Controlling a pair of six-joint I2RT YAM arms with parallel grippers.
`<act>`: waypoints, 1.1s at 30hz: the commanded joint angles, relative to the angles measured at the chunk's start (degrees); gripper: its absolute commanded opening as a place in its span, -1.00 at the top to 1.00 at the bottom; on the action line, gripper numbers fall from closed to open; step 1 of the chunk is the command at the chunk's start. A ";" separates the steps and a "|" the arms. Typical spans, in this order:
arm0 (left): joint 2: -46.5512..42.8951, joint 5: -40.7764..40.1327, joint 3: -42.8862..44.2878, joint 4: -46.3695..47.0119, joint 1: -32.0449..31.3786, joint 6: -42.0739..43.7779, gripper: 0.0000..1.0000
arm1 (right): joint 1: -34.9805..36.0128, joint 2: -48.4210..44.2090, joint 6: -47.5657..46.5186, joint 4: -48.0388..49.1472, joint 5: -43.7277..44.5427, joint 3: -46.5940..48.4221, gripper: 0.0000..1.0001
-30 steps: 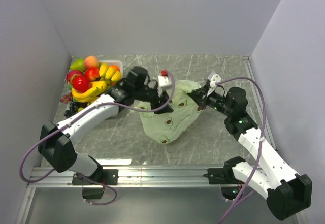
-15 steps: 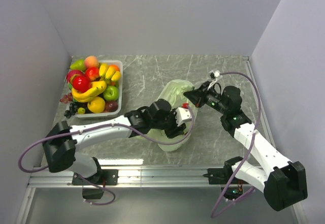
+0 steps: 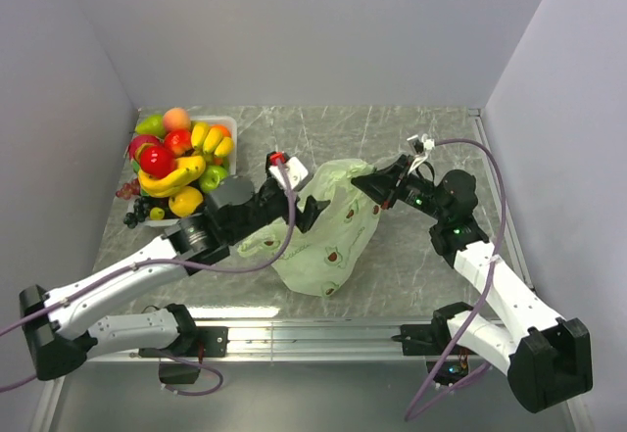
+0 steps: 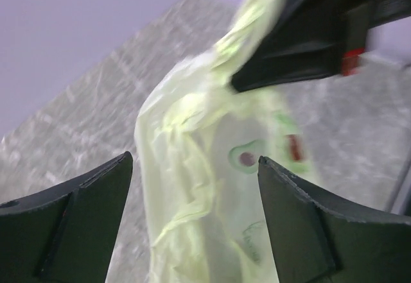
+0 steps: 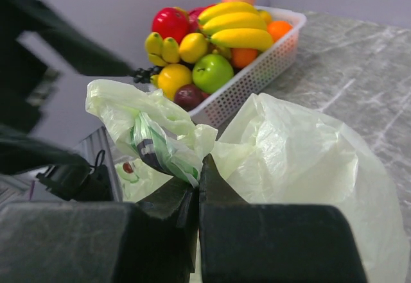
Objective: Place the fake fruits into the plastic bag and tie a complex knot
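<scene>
The fake fruits (image 3: 181, 163) are heaped in a white basket at the back left; the right wrist view shows the fruits (image 5: 215, 36) as bananas, apples and a lemon. The pale-green plastic bag (image 3: 328, 236) lies slack mid-table, printed with small avocados. My right gripper (image 3: 362, 185) is shut on a bunched edge of the bag (image 5: 167, 138), holding it up. My left gripper (image 3: 306, 207) is open at the bag's left side, and the plastic bag (image 4: 192, 167) shows between its fingers (image 4: 83, 219) without touching them. No knot is in view.
The white basket (image 3: 227, 123) stands by the left wall. Dark loose grapes (image 3: 137, 212) lie on the table beside it. Side walls close in left and right, and a metal rail (image 3: 313, 334) runs along the near edge.
My left arm has drawn back from the bag's near front to its upper-left side, and its jaws have spread wider. The bag now lies stretched longer. The right gripper keeps its hold.
</scene>
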 commanded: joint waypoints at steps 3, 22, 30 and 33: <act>8.18 -5.22 -1.94 0.38 3.32 0.78 -0.75 | -0.12 -2.13 4.47 6.20 -2.87 0.29 1.00; 11.73 20.30 -0.02 -2.32 20.36 2.98 0.99 | -8.80 -7.14 11.71 2.26 -4.80 -5.16 1.00; 12.66 33.45 4.27 -10.50 20.99 7.57 0.99 | -10.58 -8.90 -10.96 -32.27 4.76 6.68 -0.28; 16.88 34.42 8.31 -14.10 20.81 7.13 0.99 | -10.23 -9.16 -19.47 -42.03 9.86 16.70 -0.54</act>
